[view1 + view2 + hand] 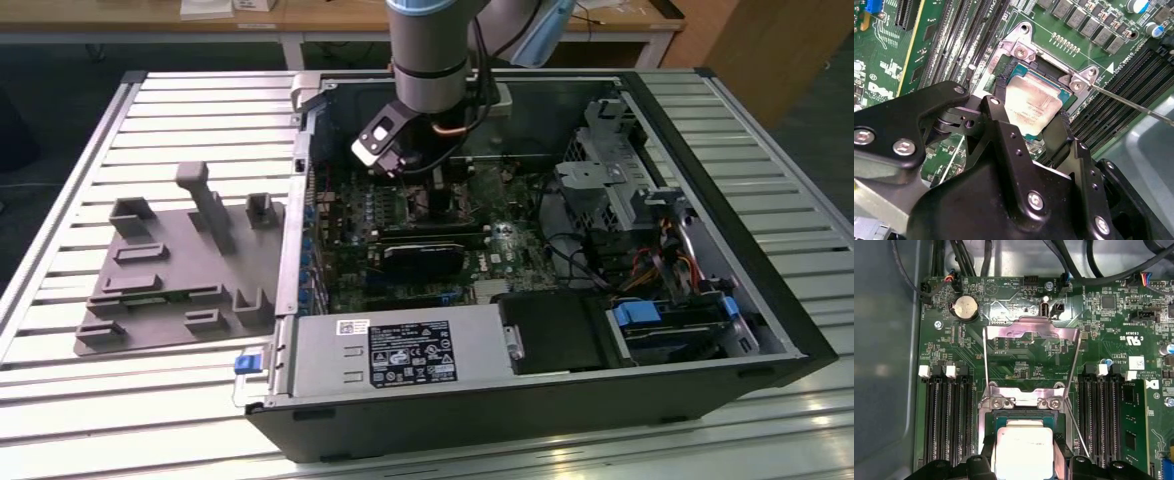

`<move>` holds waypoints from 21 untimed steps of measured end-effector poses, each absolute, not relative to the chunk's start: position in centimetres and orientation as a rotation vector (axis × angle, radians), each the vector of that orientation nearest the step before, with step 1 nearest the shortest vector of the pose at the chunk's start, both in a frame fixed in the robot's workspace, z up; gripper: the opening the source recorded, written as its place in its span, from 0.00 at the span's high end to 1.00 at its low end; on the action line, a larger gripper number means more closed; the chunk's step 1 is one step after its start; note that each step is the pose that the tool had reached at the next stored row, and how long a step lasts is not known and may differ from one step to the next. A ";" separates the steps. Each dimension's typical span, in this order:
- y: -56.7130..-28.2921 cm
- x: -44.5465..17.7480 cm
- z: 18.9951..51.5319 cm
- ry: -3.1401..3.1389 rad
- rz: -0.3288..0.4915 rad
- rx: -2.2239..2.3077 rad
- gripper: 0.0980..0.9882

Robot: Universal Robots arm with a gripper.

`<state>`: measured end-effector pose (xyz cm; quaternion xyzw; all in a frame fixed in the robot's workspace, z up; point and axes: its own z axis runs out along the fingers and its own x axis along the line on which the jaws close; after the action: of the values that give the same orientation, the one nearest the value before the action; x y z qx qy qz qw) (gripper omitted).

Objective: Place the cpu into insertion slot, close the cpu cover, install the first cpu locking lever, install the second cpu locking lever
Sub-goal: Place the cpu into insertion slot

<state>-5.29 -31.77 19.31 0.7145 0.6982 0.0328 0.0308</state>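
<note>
The pincer is clenched on the cpu, gripping 2 opposite edges right at the insertion slot — seated or just above it, I cannot tell. The cpu cover stands swung open. Risk: a chip released slightly askew would likely bend socket contacts — or jam under the cover.

cpu at insertion slot, cpu cover open
</note>
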 end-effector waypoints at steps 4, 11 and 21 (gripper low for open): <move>-31.8 -5.3 19.2 2.140 0.100 2.213 0.51; -31.8 -5.3 19.1 2.139 0.101 2.213 0.51; -31.8 -5.3 19.4 2.139 0.101 2.213 0.42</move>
<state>-5.29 -31.76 19.44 0.7183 0.6943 0.0327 0.0310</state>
